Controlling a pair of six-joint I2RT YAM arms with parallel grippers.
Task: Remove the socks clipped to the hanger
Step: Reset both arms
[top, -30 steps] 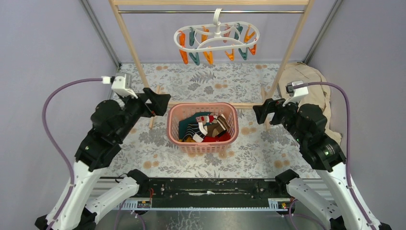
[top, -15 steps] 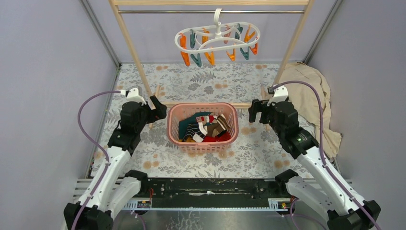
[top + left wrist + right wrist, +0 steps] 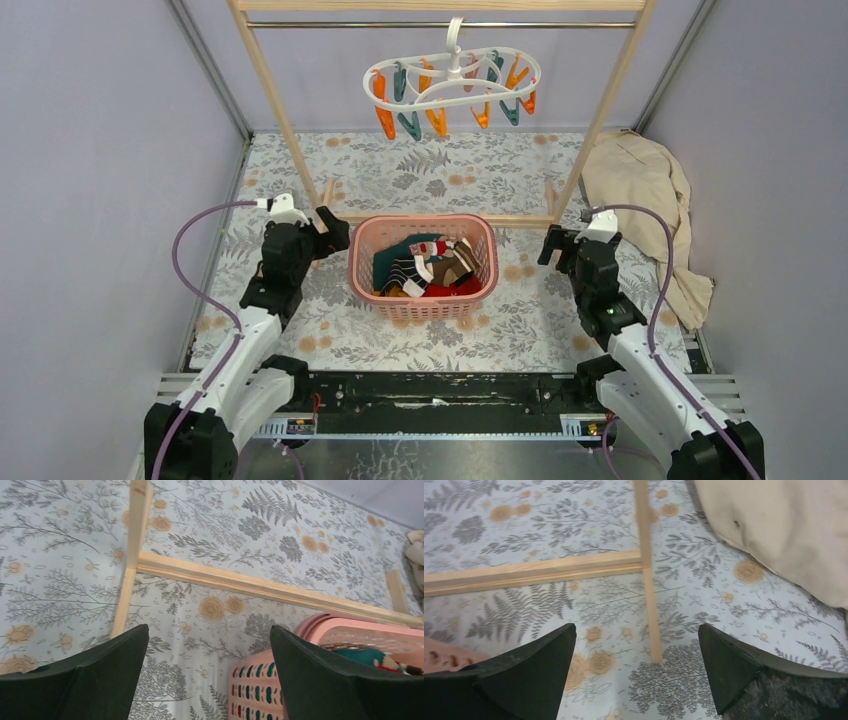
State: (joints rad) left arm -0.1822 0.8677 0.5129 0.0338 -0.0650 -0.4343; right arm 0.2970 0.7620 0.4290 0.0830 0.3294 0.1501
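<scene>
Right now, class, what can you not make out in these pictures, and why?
Top view: number of multicoloured fabric socks in the pink slotted plastic basket; upper ones hide lower.
Top view: clips on the white plastic oval hanger overlap, too small to count.
Left wrist view: basket cut off by bottom edge.
Right wrist view: beige cloth garment cut off at right edge.

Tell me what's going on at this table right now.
Two robot arms are tasked with taking socks off a clip hanger. The white hanger hangs from the wooden rack, and its orange and teal clips are bare. The socks lie piled in the pink basket. The left gripper and right gripper sit low on either side of the basket, both open and empty. The job looks finished.
</scene>
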